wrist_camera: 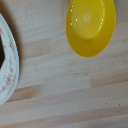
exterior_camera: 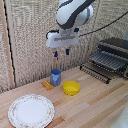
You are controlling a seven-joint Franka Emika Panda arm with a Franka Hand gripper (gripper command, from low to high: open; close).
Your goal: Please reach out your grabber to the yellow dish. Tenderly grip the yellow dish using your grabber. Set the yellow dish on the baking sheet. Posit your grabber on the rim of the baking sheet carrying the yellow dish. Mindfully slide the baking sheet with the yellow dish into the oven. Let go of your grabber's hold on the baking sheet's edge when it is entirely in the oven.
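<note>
The yellow dish [exterior_camera: 71, 88] is a small round bowl resting on the wooden table near the middle of the exterior view; it also shows in the wrist view as the yellow dish [wrist_camera: 90, 25]. My grabber [exterior_camera: 61, 52] hangs well above the table, a little toward the exterior view's left of the dish. Its blue-tipped fingers stand apart with nothing between them. The oven [exterior_camera: 114, 55] stands at the exterior view's right with its door down, and the baking sheet [exterior_camera: 109, 60] with ribbed bars juts out of it.
A blue cup [exterior_camera: 55, 77] stands behind the dish, with a small orange block [exterior_camera: 47, 85] beside it. A large white floral-rimmed plate [exterior_camera: 31, 110] lies near the front; its rim shows in the wrist view as the plate [wrist_camera: 9, 65]. A woven screen backs the table.
</note>
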